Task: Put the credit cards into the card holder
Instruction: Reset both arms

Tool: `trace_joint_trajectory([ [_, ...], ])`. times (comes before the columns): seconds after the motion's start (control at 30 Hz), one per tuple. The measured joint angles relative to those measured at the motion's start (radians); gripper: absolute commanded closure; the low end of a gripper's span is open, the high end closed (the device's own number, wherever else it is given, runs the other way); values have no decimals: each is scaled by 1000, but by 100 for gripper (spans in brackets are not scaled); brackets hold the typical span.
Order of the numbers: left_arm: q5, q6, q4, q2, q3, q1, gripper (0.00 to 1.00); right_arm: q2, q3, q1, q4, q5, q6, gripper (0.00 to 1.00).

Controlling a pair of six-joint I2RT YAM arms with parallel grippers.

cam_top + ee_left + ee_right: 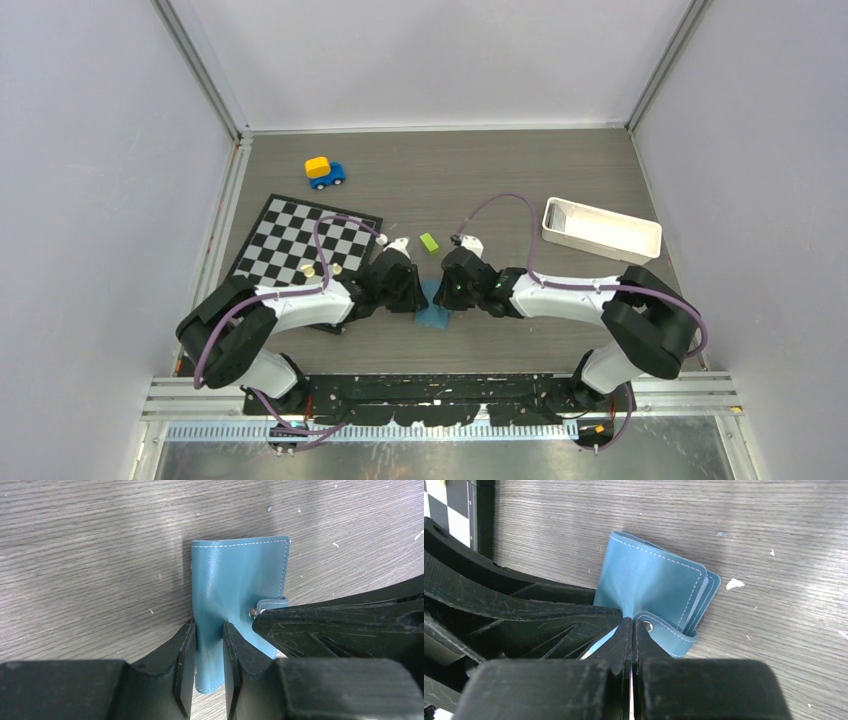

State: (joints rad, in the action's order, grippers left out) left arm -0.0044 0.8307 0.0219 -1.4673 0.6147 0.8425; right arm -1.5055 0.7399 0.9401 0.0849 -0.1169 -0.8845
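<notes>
From above, the left gripper (419, 300) and right gripper (445, 298) meet over the teal card holder (436, 319), near the middle of the table (520, 180); the grips themselves are hidden.

Left wrist: the left claw, narrowly parted, pinches the holder's cover.

Right wrist: the right claw, fully closed, nips the snap strap (669, 639).

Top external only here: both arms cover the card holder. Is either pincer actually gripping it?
Observer: Yes. The left wrist view shows the left pincer clamped on a bunched fold of the card holder cover.
Operator: And the right?
Observer: The right pincer is shut at the snap strap, apparently pinching it right beside the snap button.
Operator: Holder open?
Observer: No, it is folded, with the lighter inner leaves peeking out at one edge. I cannot tell whether the snap has released.
</notes>
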Motion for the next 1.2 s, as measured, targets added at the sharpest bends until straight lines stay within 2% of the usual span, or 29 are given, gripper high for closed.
trace_joint_trajectory([
  [0.73,-3,0,0,0,0,2,75,-19,-61,-21,-124,39,-49,100],
  [1.2,-9,5,0,0,0,14,75,-27,-199,-141,-376,169,-166,99],
])
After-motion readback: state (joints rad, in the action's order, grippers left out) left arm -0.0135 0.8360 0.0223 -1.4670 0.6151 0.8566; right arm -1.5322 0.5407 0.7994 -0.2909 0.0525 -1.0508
